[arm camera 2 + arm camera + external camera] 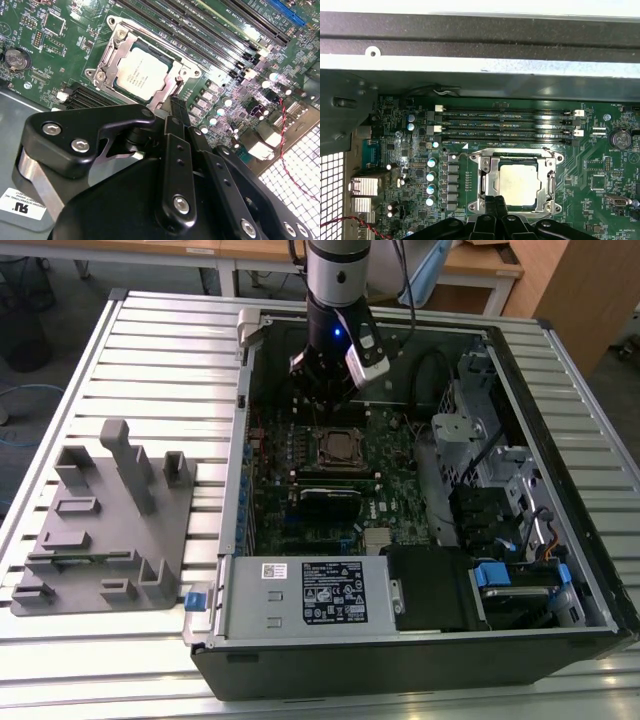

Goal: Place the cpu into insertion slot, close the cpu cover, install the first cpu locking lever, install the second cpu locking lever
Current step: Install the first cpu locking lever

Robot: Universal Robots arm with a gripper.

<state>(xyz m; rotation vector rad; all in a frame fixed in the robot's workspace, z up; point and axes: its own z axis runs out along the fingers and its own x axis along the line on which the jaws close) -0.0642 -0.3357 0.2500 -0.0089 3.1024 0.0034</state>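
The cpu [142, 75] lies flat in the insertion slot [172, 75] on the green motherboard, its pale metal top showing. The silvery cpu cover [112, 55] lies down around it as a frame. In the first wrist view the cpu [520, 184] sits inside the cover [487, 175] in the same way. From the exterior view the socket [340, 448] is mid-board inside the open case. My gripper [177, 106] hangs just above one edge of the socket, its two black fingers pressed together with nothing between them. It also appears as the gripper [495, 202] and, under the arm, the gripper [322, 405].
Memory slots [505, 125] run alongside the socket. A black ridged module [330, 502] lies beside it, then the power supply [320, 595]. A metal drive cage [480, 470] stands at the exterior view's right. A grey fixture block [110, 520] rests on the slatted table outside the case wall [245, 440].
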